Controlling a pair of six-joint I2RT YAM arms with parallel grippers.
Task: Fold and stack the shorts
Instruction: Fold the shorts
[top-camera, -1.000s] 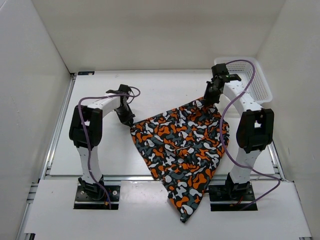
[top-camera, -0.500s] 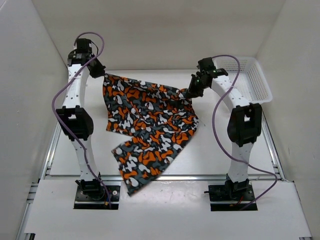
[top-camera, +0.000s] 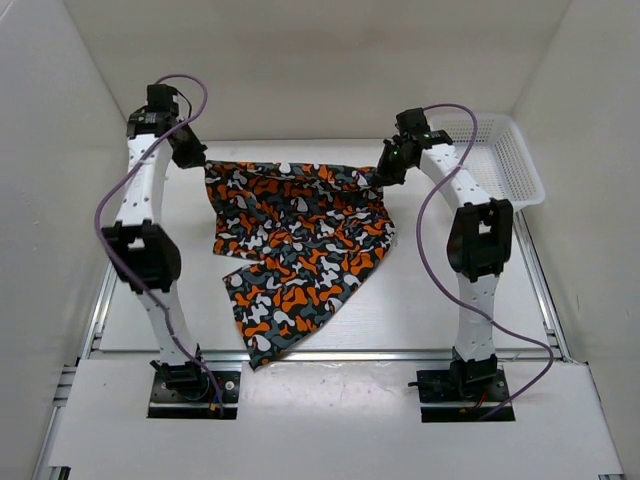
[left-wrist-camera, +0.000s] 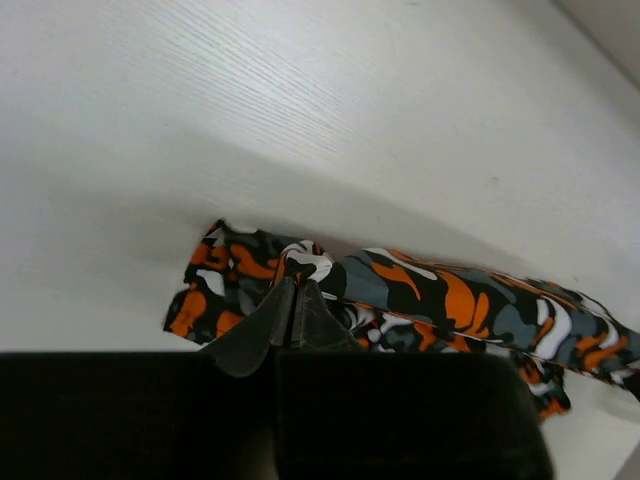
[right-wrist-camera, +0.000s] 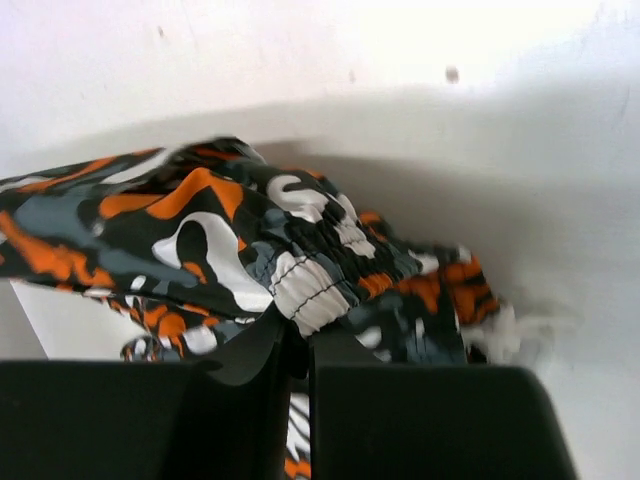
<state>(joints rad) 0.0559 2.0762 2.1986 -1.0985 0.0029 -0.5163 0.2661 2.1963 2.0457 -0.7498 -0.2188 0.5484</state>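
The camouflage shorts (top-camera: 295, 235) hang stretched between both raised arms over the far half of the table, their lower end trailing down to the table's near edge. My left gripper (top-camera: 203, 163) is shut on the shorts' left upper corner (left-wrist-camera: 250, 275). On the right upper corner, at the elastic waistband (right-wrist-camera: 310, 290), my right gripper (top-camera: 378, 178) is shut. In the left wrist view its gripper (left-wrist-camera: 293, 292) shows closed jaws with cloth pinched between them. The right wrist view shows its gripper (right-wrist-camera: 297, 335) clamped on the gathered waistband.
A white mesh basket (top-camera: 505, 160) stands at the back right corner, just right of the right arm. White walls enclose the table (top-camera: 440, 290) on three sides. The arm bases sit at the near edge.
Both arms have carried the shorts toward the far side. The left arm has risen high, and the top edge is now stretched, its left end higher than its right.
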